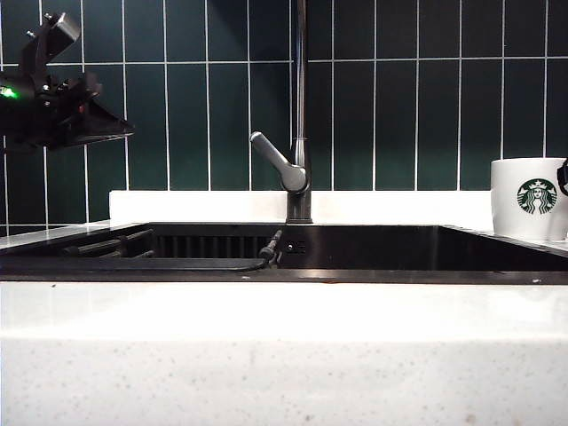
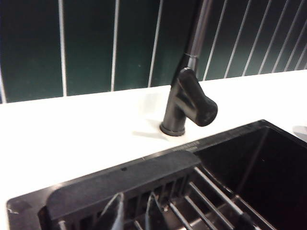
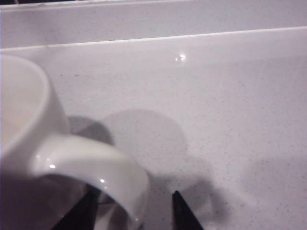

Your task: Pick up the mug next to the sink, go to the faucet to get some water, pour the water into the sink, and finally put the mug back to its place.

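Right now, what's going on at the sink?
The right claw is at the white ceramic Starbucks mug, which stands on the white speckled countertop right of the black rectangular sink. Its fingers straddle the loop handle, one inside the loop, not yet clamped. The left claw hangs part-open over the sink's left end, holding nothing. The tall metal faucet is untouched.

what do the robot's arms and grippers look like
The left arm is black and boxy, with a green light lit on its side. The left gripper and the right gripper both end in thin, dark, pointed fingers. No markings are readable.
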Controlling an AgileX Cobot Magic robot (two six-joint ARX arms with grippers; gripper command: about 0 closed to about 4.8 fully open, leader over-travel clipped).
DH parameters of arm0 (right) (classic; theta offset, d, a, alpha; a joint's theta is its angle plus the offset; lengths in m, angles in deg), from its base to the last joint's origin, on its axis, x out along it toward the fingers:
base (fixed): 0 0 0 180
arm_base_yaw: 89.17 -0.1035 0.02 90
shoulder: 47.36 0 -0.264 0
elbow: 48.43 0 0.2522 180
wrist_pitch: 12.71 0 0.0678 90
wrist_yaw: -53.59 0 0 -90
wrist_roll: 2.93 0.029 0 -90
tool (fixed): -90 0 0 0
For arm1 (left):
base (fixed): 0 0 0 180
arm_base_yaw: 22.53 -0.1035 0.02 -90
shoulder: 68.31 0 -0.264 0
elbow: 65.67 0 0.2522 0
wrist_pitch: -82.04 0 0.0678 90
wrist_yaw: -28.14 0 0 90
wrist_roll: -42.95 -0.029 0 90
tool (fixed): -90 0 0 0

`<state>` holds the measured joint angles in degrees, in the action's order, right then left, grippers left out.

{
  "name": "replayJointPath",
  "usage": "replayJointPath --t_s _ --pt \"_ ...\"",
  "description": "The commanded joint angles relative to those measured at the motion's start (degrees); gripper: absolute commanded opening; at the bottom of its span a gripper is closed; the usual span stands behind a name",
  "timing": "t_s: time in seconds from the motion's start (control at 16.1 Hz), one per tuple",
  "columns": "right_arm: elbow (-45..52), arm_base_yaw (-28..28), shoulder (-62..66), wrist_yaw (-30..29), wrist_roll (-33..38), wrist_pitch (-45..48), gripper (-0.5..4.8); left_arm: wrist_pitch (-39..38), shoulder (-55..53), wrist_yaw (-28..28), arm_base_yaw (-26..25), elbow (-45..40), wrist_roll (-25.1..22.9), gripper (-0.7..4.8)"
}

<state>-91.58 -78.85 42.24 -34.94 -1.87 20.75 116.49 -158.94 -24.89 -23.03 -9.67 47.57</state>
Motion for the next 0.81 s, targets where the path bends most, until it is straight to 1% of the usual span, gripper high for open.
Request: replayJointPath --t_s 0.06,0.31,0.43,0.56,0.62,0.68,0.81 --pt "-0.15 -0.07 -0.22 -0.17 -1.57 2.73 2.1 0.22 0.15 0.48 0.0 0.2 0.17 0.62" --pt "-0.15 -0.07 -0.22 -0.15 -1.57 3.85 2.02 -0.87 0.15 0.57 0.0 0.2 0.17 0.62" --pt "-0.15 -0.07 -0.22 -0.15 -1.57 3.98 1.52 -1.09 0.15 0.55 0.0 0.2 0.17 0.62" --pt "-0.17 -0.07 -0.22 -0.13 -1.6 4.04 1.27 -1.09 0.15 0.57 0.0 0.2 0.17 0.62" --pt "-0.15 -0.07 -0.22 -0.13 -1.66 4.04 1.0 -1.09 0.15 0.55 0.0 0.2 0.17 0.62" --pt "-0.17 -0.07 -0.22 -0.15 -2.62 4.04 0.56 -1.09 0.15 0.57 0.0 0.2 0.15 0.62" --pt "-0.17 -0.07 -0.22 -0.15 -2.86 4.04 0.37 -1.09 0.15 0.61 0.0 0.2 0.17 0.62"
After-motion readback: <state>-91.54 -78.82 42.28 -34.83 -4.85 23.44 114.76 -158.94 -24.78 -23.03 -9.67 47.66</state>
